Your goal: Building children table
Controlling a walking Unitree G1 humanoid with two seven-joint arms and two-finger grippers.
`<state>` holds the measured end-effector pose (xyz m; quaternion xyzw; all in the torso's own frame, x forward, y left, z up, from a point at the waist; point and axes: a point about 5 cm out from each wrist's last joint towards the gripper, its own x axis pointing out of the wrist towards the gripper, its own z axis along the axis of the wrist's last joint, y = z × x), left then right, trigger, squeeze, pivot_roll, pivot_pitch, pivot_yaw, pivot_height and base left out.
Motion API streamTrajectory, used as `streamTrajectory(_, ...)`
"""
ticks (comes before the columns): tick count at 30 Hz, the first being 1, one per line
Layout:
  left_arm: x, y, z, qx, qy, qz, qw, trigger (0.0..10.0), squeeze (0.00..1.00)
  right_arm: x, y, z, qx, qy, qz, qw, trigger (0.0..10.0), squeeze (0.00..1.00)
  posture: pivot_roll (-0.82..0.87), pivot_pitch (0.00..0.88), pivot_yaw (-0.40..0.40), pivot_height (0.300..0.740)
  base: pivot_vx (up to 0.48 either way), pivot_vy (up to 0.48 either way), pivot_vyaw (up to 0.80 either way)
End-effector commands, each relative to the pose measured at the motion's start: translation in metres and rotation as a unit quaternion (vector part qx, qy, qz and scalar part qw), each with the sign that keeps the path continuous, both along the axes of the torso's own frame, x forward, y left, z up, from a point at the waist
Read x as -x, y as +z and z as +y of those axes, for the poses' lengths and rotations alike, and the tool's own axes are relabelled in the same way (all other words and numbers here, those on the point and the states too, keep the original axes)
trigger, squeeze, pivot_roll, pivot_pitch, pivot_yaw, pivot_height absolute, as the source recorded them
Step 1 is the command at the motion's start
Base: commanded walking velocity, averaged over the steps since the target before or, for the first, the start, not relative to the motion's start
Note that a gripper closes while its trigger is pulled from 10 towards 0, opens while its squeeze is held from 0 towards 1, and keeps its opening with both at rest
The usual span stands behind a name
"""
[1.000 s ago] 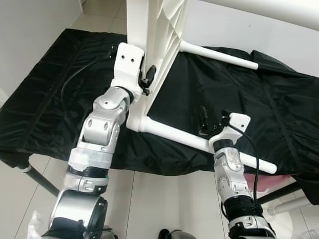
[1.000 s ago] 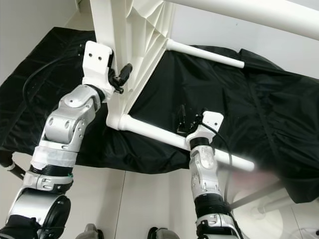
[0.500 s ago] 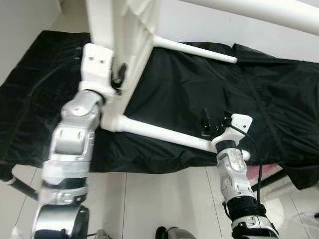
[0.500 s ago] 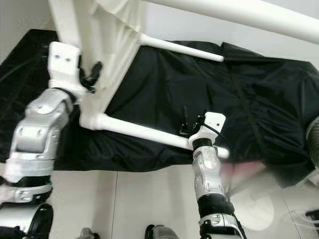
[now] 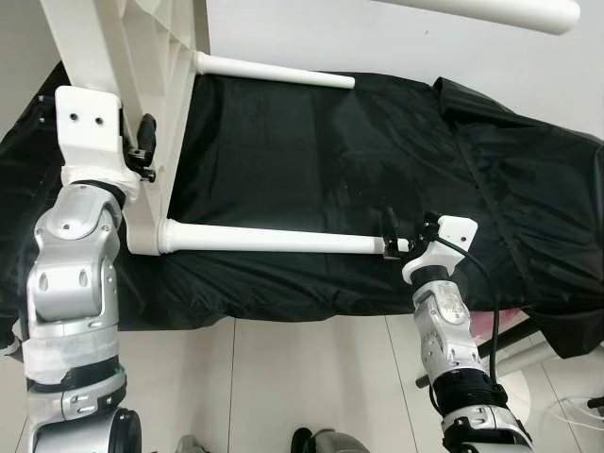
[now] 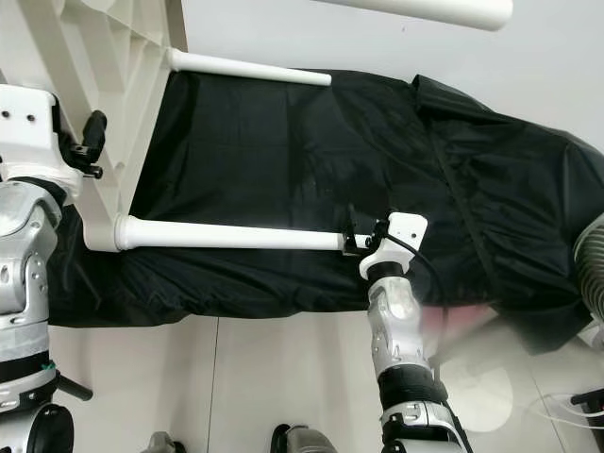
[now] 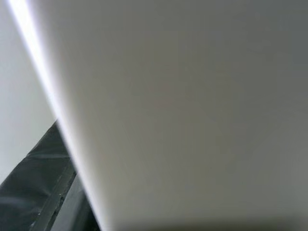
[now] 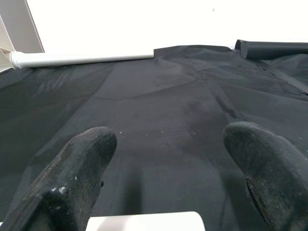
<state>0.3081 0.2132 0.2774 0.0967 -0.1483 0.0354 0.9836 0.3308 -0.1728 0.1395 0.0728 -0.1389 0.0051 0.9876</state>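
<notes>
The white children's table lies tipped on its side, its ribbed top (image 5: 104, 57) at the left. My left gripper (image 5: 142, 151) is shut on the edge of that top, and the left wrist view has the white surface (image 7: 192, 120) right against it. The near leg (image 5: 274, 241) runs level over the black cloth. At its free end my right gripper (image 5: 391, 236) stands open, fingers (image 8: 82, 163) spread wide with the leg's tip (image 8: 149, 222) between them. A far leg (image 5: 274, 71) and an upper leg (image 5: 500, 9) also stick out to the right.
Black cloth (image 5: 377, 151) covers the low work surface and hangs over its front edge. Pale tiled floor (image 5: 311, 377) lies below, with a dark stand leg (image 5: 528, 354) and something pink (image 5: 514, 316) at the right. A white wall (image 5: 396, 47) stands behind.
The table has swung left with my left gripper. Its near leg has gone from slanting to level and has slid along beneath my right gripper, which now sits at the leg's end.
</notes>
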Motion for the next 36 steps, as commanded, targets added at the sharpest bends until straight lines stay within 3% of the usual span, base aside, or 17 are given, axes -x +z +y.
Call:
streamTrajectory(1,0.004,-0.011,0.01,0.023,0.055,0.005,0.998,0.0,0.0,0.0,-0.004,-0.004,0.005,-0.003,0.008,1.0,10.0,0.0,0.08,0.132,-0.12,0.74,0.0,0.0,0.0)
streamTrajectory(4,0.01,-0.011,0.001,0.019,0.012,-0.004,1.0,0.0,0.0,0.0,-0.004,-0.005,0.009,-0.001,0.009,1.0,10.0,0.0,0.07,0.133,-0.118,0.74,0.0,0.0,0.0)
streamTrajectory(11,0.016,-0.006,-0.007,0.008,-0.027,-0.022,0.999,0.0,0.0,0.0,-0.005,-0.007,0.011,-0.003,0.011,1.0,10.0,0.0,0.08,0.134,-0.118,0.74,0.0,0.0,0.0)
streamTrajectory(12,0.018,-0.003,-0.011,-0.005,-0.046,-0.029,0.999,2.2,0.0,0.0,-0.006,-0.007,0.012,-0.003,0.011,1.0,10.0,0.0,0.08,0.134,-0.117,0.74,0.0,0.0,0.0)
streamTrajectory(13,0.02,-0.001,-0.014,-0.014,-0.061,-0.031,0.998,10.0,0.0,0.0,-0.006,-0.007,0.013,-0.003,0.011,1.0,10.0,0.0,0.08,0.133,-0.115,0.74,0.0,0.0,0.0)
streamTrajectory(16,0.024,0.003,-0.02,-0.04,-0.087,-0.043,0.994,10.0,0.0,0.0,-0.006,-0.007,0.014,-0.003,0.012,1.0,10.0,0.0,0.08,0.133,-0.114,0.74,0.0,0.0,0.0)
streamTrajectory(19,0.027,0.005,-0.025,-0.032,-0.117,-0.051,0.991,10.0,0.0,-0.001,-0.007,-0.007,0.014,-0.003,0.012,1.0,10.0,0.0,0.08,0.131,-0.112,0.74,0.0,0.0,0.0)
streamTrajectory(20,0.028,0.005,-0.027,-0.027,-0.127,-0.053,0.99,10.0,0.05,-0.001,-0.007,-0.007,0.014,-0.003,0.012,1.0,10.0,0.0,0.08,0.13,-0.112,0.74,0.0,0.0,0.0)
streamTrajectory(21,0.029,0.005,-0.029,-0.017,-0.137,-0.053,0.989,10.0,1.0,-0.001,-0.007,-0.007,0.014,-0.003,0.012,1.0,10.0,0.0,0.08,0.13,-0.112,0.74,0.0,0.0,0.0)
streamTrajectory(28,0.033,0.009,-0.036,0.017,-0.187,-0.055,0.981,10.0,1.0,-0.002,-0.007,-0.005,0.011,-0.001,0.011,1.0,10.0,0.0,0.09,0.126,-0.107,0.74,0.0,0.0,0.0)
streamTrajectory(29,0.035,0.009,-0.038,0.02,-0.204,-0.054,0.977,10.0,0.01,-0.003,-0.007,-0.004,0.011,-0.001,0.01,1.0,10.0,0.0,0.09,0.126,-0.106,0.74,0.0,0.0,0.0)
streamTrajectory(32,0.036,0.01,-0.04,0.023,-0.215,-0.056,0.975,10.0,0.0,-0.003,-0.007,-0.003,0.012,0.0,0.01,1.0,10.0,0.0,0.09,0.126,-0.106,0.74,0.0,0.0,0.0)
streamTrajectory(34,0.037,0.011,-0.041,0.044,-0.23,-0.058,0.971,10.0,0.0,-0.003,-0.006,-0.002,0.013,0.002,0.008,1.0,10.0,0.0,0.1,0.126,-0.105,0.74,0.0,0.0,0.0)
streamTrajectory(35,0.038,0.013,-0.039,0.077,-0.242,-0.063,0.965,10.0,0.0,-0.002,-0.006,-0.001,0.015,0.003,0.005,1.0,10.0,0.0,0.09,0.127,-0.103,0.74,0.0,0.0,0.0)
streamTrajectory(36,0.038,0.013,-0.039,0.077,-0.242,-0.063,0.965,10.0,0.0,-0.002,-0.006,-0.001,0.015,0.003,0.005,1.0,10.0,0.0,0.09,0.127,-0.103,0.74,0.0,0.0,0.0)
